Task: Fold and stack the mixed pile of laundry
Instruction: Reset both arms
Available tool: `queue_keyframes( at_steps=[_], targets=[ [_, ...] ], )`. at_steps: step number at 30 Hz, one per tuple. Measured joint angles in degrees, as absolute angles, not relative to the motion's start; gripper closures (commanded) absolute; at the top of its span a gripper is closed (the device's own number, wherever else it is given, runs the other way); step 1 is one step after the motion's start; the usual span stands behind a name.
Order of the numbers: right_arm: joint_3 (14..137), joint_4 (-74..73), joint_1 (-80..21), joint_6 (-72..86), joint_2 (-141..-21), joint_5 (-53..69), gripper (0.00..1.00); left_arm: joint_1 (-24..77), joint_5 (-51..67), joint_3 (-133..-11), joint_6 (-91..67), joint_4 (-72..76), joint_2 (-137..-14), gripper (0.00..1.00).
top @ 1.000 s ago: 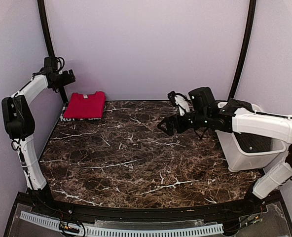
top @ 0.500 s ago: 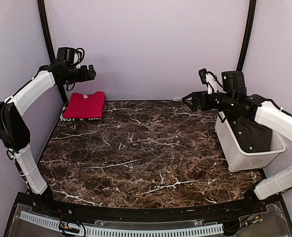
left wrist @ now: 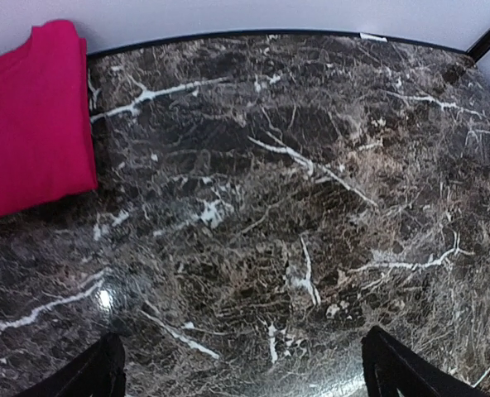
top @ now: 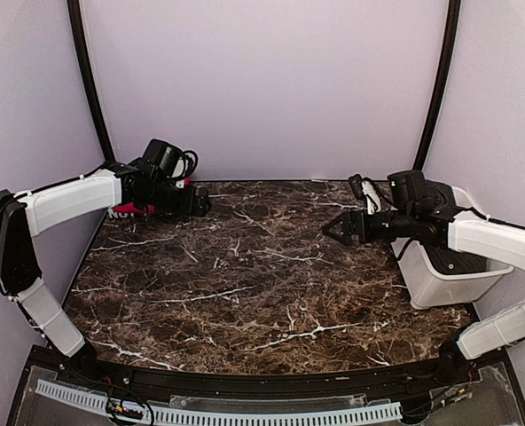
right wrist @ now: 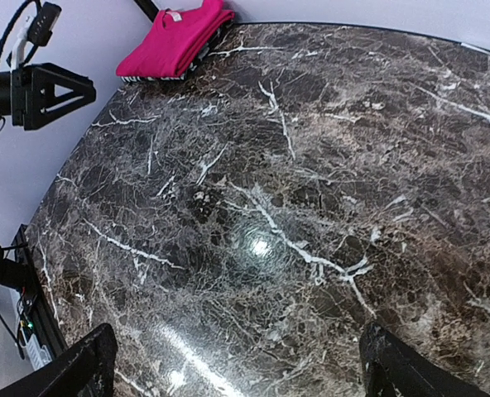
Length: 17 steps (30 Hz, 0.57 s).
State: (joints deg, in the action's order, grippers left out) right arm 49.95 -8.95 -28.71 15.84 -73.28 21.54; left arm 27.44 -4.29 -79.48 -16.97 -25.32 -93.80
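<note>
Top view, upper left: left arm [top: 72,193] covers most of bright red folded cloth garment [top: 131,208]; black-and-white cloth garment [top: 119,214] under it shows just an edge, lettering too small to read. Mid right: right arm [top: 493,240] hides pt of white plastic bin [top: 440,284] rim. Left wrist view: red garment cut off at frame's left edge.

A robot test cell in a lab is indicated: a dark marbled table [top: 245,293] is enclosed by plain lilac walls [top: 271,80] and black poles [top: 87,80], and a left arm [top: 67,197] and a right arm [top: 497,241] are bolted at its near edge.
</note>
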Motion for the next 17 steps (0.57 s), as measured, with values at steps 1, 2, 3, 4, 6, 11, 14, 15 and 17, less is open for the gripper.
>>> queue_keyframes(
  at_steps=[1, 2, 3, 4, 6, 11, 14, 15, 17],
  targets=[
    [49.30, -8.49, -28.71, 16.34, -73.41, 22.15, 0.01, 28.21, -4.14, -77.30, -17.72, -24.82, -93.49, 0.01],
    [48.53, -7.57, -28.73, 16.86, -73.60, 22.87, 0.01, 28.86, -4.03, -75.16, -18.50, -24.03, -93.08, 0.01],
    [47.92, -6.63, -28.73, 17.30, -73.93, 23.51, 0.02, 29.50, -3.97, -73.03, -19.38, -23.38, -92.75, 0.01],
    [47.42, -5.78, -28.86, 17.65, -74.32, 24.01, 0.01, 30.00, -3.92, -71.20, -20.21, -22.81, -92.51, 0.01],
    [46.72, -4.40, -29.10, 18.22, -75.57, 24.67, 0.02, 30.85, -3.88, -68.49, -21.78, -21.54, -92.44, 0.01],
    [45.80, -2.04, -30.06, 18.96, -78.15, 25.36, 0.01, 31.70, -3.92, -65.73, -24.34, -19.27, -92.44, 0.01],
    [45.80, -1.39, -30.35, 18.98, -78.30, 25.52, 0.01, 31.75, -4.03, -65.67, -24.91, -18.13, -92.16, 0.01],
    [45.80, -1.10, -30.37, 18.98, -78.30, 25.52, 0.02, 31.75, -4.03, -65.60, -24.91, -17.65, -91.90, 0.01],
    [45.80, -0.93, -30.37, 18.96, -78.30, 25.52, 0.01, 31.73, -4.10, -65.32, -24.91, -16.47, -91.15, 0.01]
  ],
)
